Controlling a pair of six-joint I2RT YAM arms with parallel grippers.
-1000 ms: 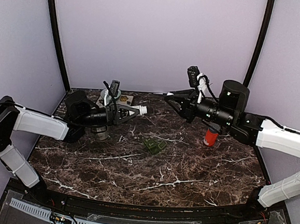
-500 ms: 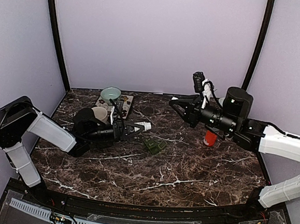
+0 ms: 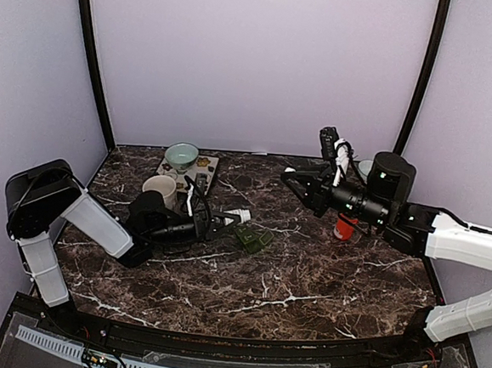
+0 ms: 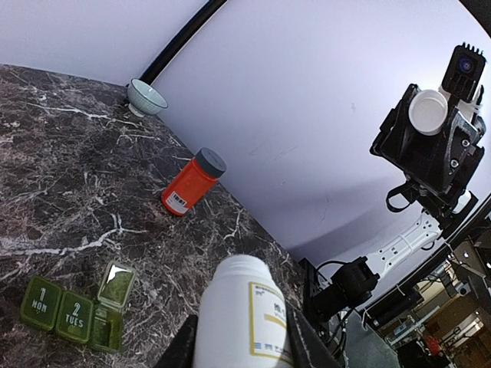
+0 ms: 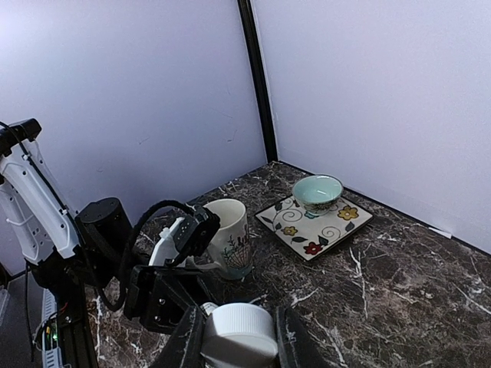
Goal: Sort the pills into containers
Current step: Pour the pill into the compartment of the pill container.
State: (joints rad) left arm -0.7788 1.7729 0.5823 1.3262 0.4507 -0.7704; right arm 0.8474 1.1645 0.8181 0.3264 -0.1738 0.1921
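Currently left claw [image 3: 224, 218] clenched on white pill bottle [image 4: 242, 310]. Bottle lies sideways, low over marble table [image 3: 306, 291], top end toward green pill organizer [image 3: 253, 238] just beside it. One organizer lid flipped open. Right claw [image 5: 239, 341] raised, grasping white cap [image 5: 239, 326]. Red bottle [image 3: 342, 227] stands on table under right arm. Mug [image 3: 160, 189] and plate [image 3: 206, 171] with bowl [image 3: 181, 155] at back left.

Lab test booth: plain lilac walls [image 3: 255, 65], marbled tabletop [image 3: 306, 282].

White bottle [image 4: 244, 314] in left end effector [image 4: 247, 341]
Beyond: green pill organizer [image 4: 73, 310], one lid up; orange bottle [image 4: 192, 182] on worktop [image 4: 77, 192].
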